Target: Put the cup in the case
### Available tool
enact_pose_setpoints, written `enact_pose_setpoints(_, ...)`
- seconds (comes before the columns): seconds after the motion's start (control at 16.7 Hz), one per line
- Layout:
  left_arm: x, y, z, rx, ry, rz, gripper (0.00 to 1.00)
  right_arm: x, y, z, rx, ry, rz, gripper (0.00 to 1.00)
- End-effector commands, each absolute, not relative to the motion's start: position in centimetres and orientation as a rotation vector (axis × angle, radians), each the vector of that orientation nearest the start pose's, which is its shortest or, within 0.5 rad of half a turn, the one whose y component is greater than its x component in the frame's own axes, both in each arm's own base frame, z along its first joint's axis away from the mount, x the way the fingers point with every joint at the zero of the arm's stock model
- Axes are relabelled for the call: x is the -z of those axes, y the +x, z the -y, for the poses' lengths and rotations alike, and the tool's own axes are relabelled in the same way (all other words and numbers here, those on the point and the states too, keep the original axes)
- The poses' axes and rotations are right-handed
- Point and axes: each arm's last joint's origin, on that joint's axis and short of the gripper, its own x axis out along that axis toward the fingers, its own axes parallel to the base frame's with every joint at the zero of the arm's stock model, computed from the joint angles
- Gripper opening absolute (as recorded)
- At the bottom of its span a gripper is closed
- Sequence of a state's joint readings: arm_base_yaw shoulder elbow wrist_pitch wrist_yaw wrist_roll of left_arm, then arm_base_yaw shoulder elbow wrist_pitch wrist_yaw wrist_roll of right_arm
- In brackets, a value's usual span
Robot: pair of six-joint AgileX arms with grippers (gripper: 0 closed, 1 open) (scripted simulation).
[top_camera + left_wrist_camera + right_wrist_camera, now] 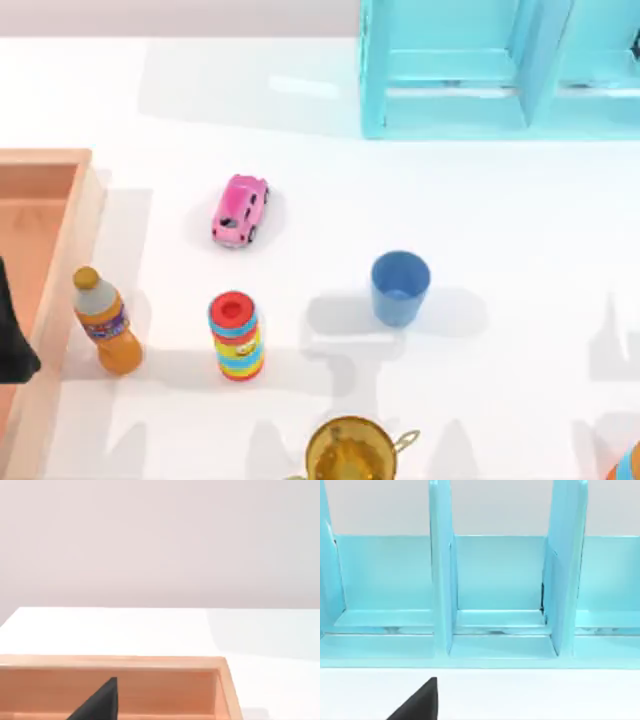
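Cup (400, 287) stands upright on the white table (520, 220), a little right of centre in the top view, well apart from everything else: the pink car (240, 210) lies up and to its left, the striped can (235, 336) to its lower left, and the golden trophy (350, 452) sits at the near edge below it. The case (52, 290) runs along the table's left edge, with a bottle (106, 321) standing just outside its right wall.

The left arm shows as a dark shape over the case at the top view's left edge, and a dark fingertip (100, 702) appears in the left wrist view above the case (150, 662). Whether either pincer is released or clenched cannot be told. The right wrist view looks at the blue shelf (500, 590), which sits at the table's far right in the top view.

Judging by its look, the cup is a light, rigid, hollow tumbler, open at the top and narrowing toward the base. Its smooth wall would probably be slippery, and the taper could let it slide down out of a side pinch. A better hold would likely be across the rim, one finger inside and one outside, or a firm squeeze high on the wall where it is widest. Empty, it would tip easily if nudged, so a straight descent seems wise. The bottle beside the case wall may call for a lift over it.
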State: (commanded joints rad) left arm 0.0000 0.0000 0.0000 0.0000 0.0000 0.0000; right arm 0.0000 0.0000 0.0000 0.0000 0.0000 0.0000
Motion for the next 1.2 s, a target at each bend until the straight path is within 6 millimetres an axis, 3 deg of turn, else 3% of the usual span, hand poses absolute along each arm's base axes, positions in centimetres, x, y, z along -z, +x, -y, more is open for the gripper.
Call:
enact_pose_setpoints(0.18,-16.1,10.6,0.2,0.005,-0.004,-0.009,1.00,-16.0,10.6,0.1,0.000,0.000,0.000,1.00)
enact_pose_setpoints(0.36,-17.6,10.6,0.6,0.045,-0.043,-0.089,1.00,-16.0,10.6,0.1,0.000,0.000,0.000,1.00)
enact_pose_setpoints(0.66,-24.0,12.3,2.3,0.137,-0.149,-0.333,1.00,-16.0,10.6,0.1,0.000,0.000,0.000,1.00)
enact_pose_setpoints(0.96,-31.9,17.9,6.1,0.206,-0.215,-0.616,1.00,-16.0,10.6,0.1,0.000,0.000,0.000,1.00)
enact_pose_setpoints(1.2,-35.4,24.1,11.1,0.217,-0.225,-0.813,1.00,-16.0,10.6,0.1,0.000,0.000,0.000,1.00)
